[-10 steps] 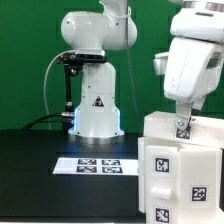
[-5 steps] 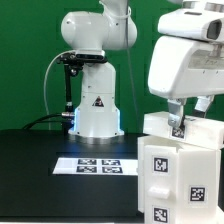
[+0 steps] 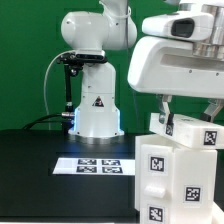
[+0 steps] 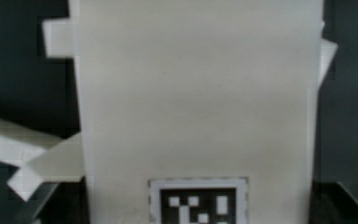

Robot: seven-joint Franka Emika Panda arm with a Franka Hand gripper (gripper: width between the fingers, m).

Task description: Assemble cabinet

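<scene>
The cabinet is a white box with black-and-white tags on its faces, standing at the exterior view's right on the black table. Its top edge slopes slightly. My gripper comes down on its top, one finger on each side of the upper part, and is shut on it. In the wrist view the cabinet's white body fills the space between my dark fingers, with a tag right at the gripper. The cabinet's lower right runs out of the exterior view.
The marker board lies flat on the black table in front of the arm's base. A black post with a cable stands beside the base. Another white part shows beside the cabinet in the wrist view.
My hand has turned in place over the cabinet top. The cabinet's top has turned with it, and now sits slightly tilted.
</scene>
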